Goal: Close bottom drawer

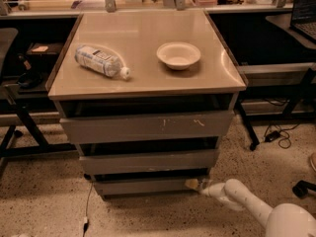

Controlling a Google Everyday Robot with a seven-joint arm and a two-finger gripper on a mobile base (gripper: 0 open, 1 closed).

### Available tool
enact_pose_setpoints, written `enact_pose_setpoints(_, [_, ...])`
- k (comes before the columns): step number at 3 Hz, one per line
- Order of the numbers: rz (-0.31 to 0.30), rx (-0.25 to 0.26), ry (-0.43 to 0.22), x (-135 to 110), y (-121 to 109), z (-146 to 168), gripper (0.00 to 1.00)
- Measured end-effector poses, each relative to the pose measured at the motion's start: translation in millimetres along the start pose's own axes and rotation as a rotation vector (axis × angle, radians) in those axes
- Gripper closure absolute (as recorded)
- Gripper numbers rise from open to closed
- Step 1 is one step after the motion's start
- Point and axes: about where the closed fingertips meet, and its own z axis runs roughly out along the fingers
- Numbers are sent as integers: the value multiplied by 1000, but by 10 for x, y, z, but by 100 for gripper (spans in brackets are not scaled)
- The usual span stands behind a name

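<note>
The bottom drawer (143, 185) is the lowest of three grey drawers in the cabinet, with a low plain front panel. It sits almost flush under the middle drawer (148, 161), with a thin dark gap above it. My gripper (194, 184) is at the end of the white arm (247, 204) coming from the lower right. Its tip touches the right end of the bottom drawer's front.
A plastic bottle (101, 60) lies on its side and a white bowl (178, 55) stands on the cabinet top (143, 83). The top drawer (148, 125) has orange scratch marks. Cables (276, 135) lie on the floor at right; a table leg (27, 125) stands at left.
</note>
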Motion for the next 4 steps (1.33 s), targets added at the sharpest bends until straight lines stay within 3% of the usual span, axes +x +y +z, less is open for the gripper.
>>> enact_pose_setpoints(1, [0,0,0,0,0,1,100])
enact_pose_setpoints(2, [24,27,54,170,-57,-243,100])
enact_pose_setpoints(3, [113,172,16,123,-408,-1191,100])
enact_pose_setpoints(4, [271,399,-166,8,-914,-2688,100])
